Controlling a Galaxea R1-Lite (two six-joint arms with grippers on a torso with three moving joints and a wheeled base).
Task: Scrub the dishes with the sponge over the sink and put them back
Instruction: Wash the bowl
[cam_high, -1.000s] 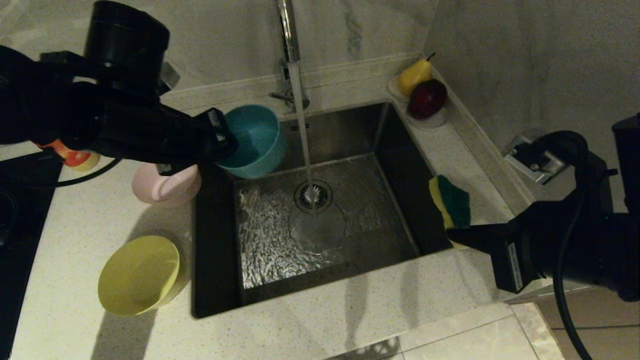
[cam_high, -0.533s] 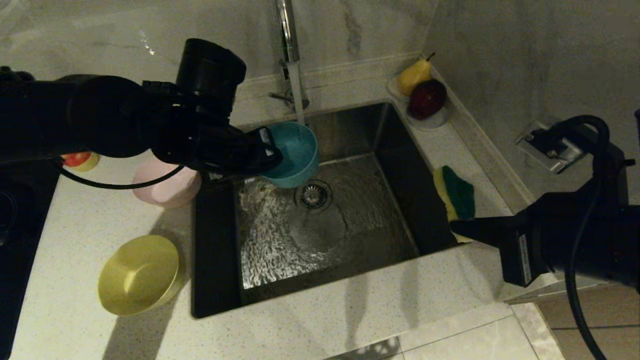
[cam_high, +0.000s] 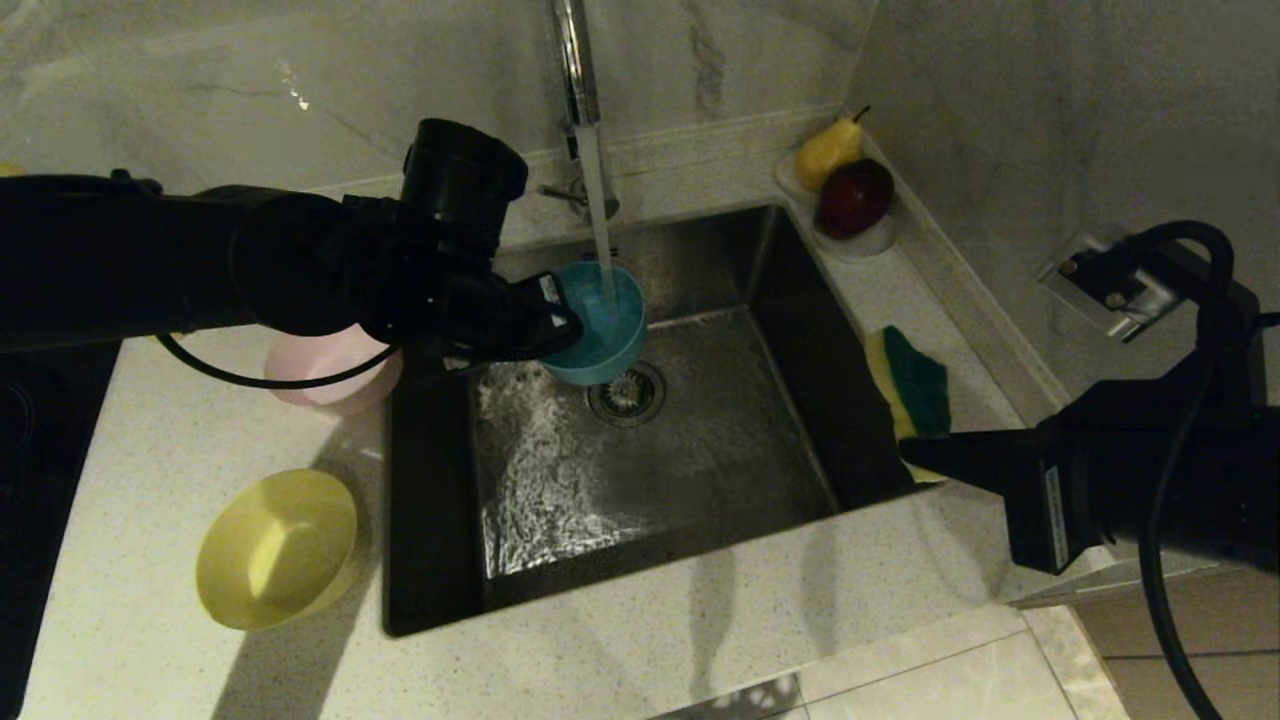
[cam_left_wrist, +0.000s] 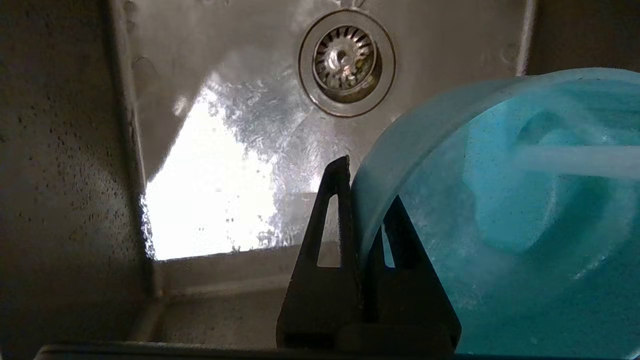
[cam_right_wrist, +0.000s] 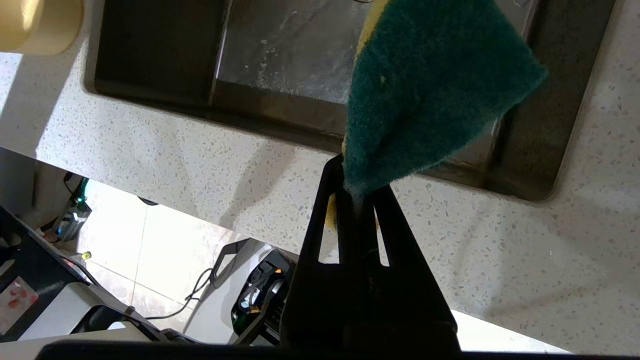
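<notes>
My left gripper (cam_high: 560, 325) (cam_left_wrist: 365, 200) is shut on the rim of the light blue bowl (cam_high: 602, 322) (cam_left_wrist: 500, 210). It holds the bowl over the steel sink (cam_high: 700, 470), right under the stream from the tap (cam_high: 572, 60); water runs into the bowl. At the sink's right edge my right gripper (cam_high: 905, 452) (cam_right_wrist: 357, 187) is shut on the yellow and green sponge (cam_high: 908, 392) (cam_right_wrist: 425, 85), held above the counter. The pink bowl (cam_high: 325, 368) sits left of the sink, partly behind my left arm. The yellow bowl (cam_high: 278, 548) rests on the counter at the front left.
A small saucer (cam_high: 860, 240) with a pear (cam_high: 828, 150) and a dark red fruit (cam_high: 855, 197) stands at the sink's back right corner. The drain strainer (cam_high: 627, 392) (cam_left_wrist: 346, 60) lies just below the blue bowl. A black hob (cam_high: 40, 420) borders the counter at the left.
My left arm has carried the blue bowl right and forward, from the sink's back left edge to under the running water. The right arm with the sponge has barely moved.
</notes>
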